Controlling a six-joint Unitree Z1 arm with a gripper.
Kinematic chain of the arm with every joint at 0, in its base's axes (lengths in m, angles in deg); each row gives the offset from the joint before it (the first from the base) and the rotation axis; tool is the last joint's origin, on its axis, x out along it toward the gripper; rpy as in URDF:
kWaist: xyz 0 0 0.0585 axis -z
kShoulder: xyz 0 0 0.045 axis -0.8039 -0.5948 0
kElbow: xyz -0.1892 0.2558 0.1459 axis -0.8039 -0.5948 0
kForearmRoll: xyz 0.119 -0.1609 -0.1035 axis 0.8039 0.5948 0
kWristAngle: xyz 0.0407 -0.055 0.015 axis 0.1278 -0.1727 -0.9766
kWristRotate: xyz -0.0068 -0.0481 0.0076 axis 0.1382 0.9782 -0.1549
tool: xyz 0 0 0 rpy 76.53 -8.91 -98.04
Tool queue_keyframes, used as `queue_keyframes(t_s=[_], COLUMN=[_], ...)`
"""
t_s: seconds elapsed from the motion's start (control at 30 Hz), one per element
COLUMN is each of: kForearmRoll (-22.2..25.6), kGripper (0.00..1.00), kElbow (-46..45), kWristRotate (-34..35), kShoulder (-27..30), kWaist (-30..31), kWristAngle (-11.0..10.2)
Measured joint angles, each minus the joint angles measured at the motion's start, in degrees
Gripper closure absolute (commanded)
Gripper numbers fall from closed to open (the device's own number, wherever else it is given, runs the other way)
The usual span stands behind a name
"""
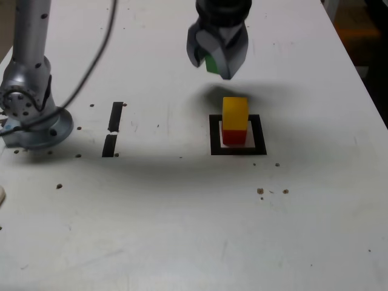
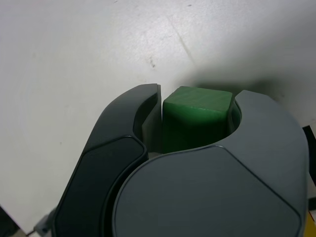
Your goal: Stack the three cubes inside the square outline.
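Jaws: the gripper [image 1: 218, 63] hangs above the white bench [image 1: 182, 230], its jaws clamped on the green cube [image 1: 211, 63]; only a sliver of green shows between them in the exterior view.
Green cube up close: in the wrist view the green cube [image 2: 197, 118] sits squeezed between the two dark grey jaws of the gripper [image 2: 197, 126], one face pressed flat against the inner pad, with bare bench behind it.
Height: the held cube is clear of the bench, and the gripper casts a soft shadow just behind the stack.
Stack: the yellow cube [image 1: 235, 113] rests squarely on the red cube [image 1: 234, 136], the two edges lined up.
Square outline: the black square outline [image 1: 215, 134] lies flat on the bench with the red cube standing on its white centre.
Gripper versus stack: the gripper is farther back than the stack and slightly toward the exterior view's left, not touching the yellow cube.
Arm base: the silver arm base [image 1: 27, 103] stands at the exterior view's left, a dark cable [image 1: 91, 66] trailing from it.
Tape: two short black tape strips [image 1: 113, 128] lie end to end between the base and the outline.
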Motion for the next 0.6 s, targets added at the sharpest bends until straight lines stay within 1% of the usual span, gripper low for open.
queue_keyframes(t_s=[0.17,0.2,0.27,0.33,0.37,0.43,0.47,0.5,0.6], kForearmRoll=[9.87,11.65,16.25,20.39,22.24,26.18,28.29,29.3,29.28], kGripper=[0.94,0.94,0.94,0.94,0.94,0.94,0.94,0.94,0.94], kElbow=[7.51,8.1,10.7,14.55,16.1,17.82,18.17,18.21,18.35], kWristRotate=[6.95,7.24,10.75,14.7,16.1,19.8,21.99,23.65,28.91], kShoulder=[1.16,1.58,2.03,3.37,3.94,5.03,5.15,5.14,5.13], kWaist=[4.06,4.24,5.55,7.89,8.91,10.64,11.39,11.98,14.61], kWristAngle=[-3.69,-3.86,-4.71,-4.56,-4.08,-2.38,-0.74,0.72,4.87])
